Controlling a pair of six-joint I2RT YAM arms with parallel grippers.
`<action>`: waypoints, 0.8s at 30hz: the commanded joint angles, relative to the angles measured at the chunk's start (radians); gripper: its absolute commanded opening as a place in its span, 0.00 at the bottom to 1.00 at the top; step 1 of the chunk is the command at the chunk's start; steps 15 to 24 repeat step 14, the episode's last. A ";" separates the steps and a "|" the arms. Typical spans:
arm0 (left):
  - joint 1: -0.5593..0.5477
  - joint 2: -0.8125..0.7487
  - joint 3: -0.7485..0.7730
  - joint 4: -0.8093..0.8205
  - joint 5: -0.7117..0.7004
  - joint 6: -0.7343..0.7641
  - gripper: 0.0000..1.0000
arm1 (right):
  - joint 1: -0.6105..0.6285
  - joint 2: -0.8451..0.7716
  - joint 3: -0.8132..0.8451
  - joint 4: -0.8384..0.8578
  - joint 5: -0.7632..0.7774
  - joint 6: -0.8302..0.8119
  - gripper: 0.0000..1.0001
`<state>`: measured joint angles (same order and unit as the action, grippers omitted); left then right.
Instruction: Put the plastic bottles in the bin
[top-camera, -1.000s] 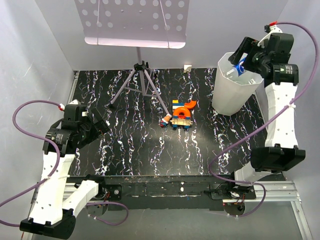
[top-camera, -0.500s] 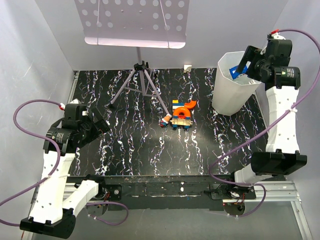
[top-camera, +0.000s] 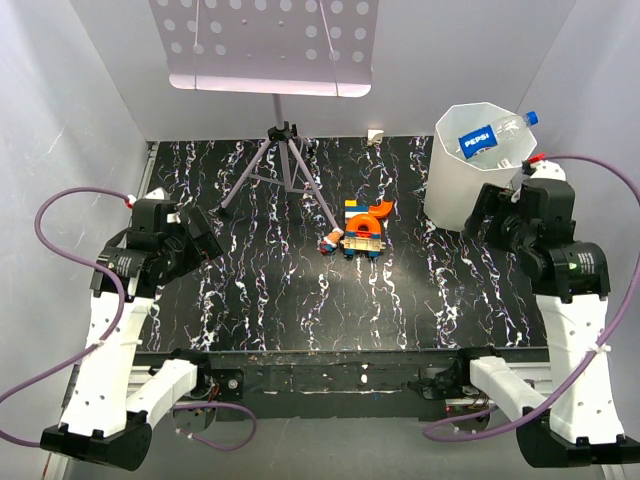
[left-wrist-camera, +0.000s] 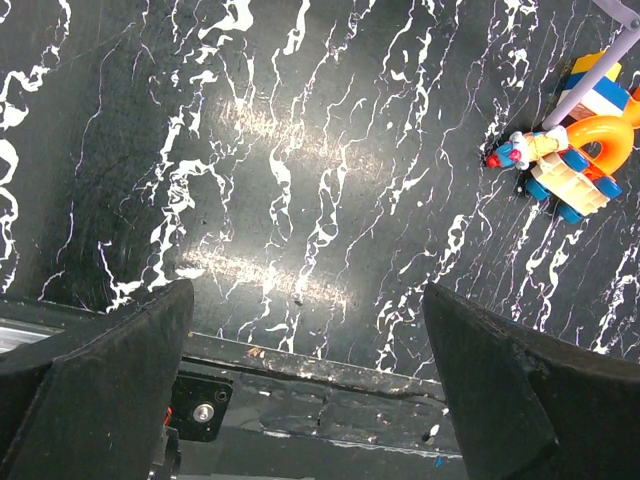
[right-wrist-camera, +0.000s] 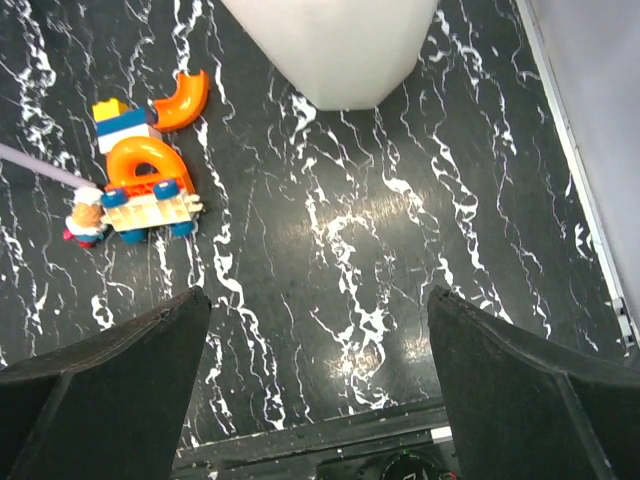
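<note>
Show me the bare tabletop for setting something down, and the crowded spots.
Free: the wide stretch of table left of the toy blocks, and the strip between those blocks and the bin. Crowded: mid-back, where a leg of the stand reaches the blocks.

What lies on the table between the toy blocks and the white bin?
Nothing. The black table between the toy blocks and the bin is bare, as the top view and the right wrist view both show.

Bin (top-camera: 448, 195): tall, white, translucent, with faceted walls narrowing toward the base. It stands upright at far right. Pepsi bottle (top-camera: 497, 131): clear with a blue label, lying tilted across the bin's open top, one end poking past the right rim.
</note>
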<state>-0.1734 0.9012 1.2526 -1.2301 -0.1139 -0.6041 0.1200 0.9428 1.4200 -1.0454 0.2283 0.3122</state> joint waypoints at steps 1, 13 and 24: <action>-0.001 0.021 0.041 0.026 0.011 0.040 0.99 | 0.003 -0.044 -0.075 -0.007 0.019 0.024 0.95; -0.001 0.016 0.030 0.030 0.020 0.033 0.99 | 0.003 -0.044 -0.099 -0.021 0.034 0.033 0.95; -0.001 0.016 0.030 0.030 0.019 0.033 0.99 | 0.003 -0.047 -0.099 -0.016 0.037 0.034 0.96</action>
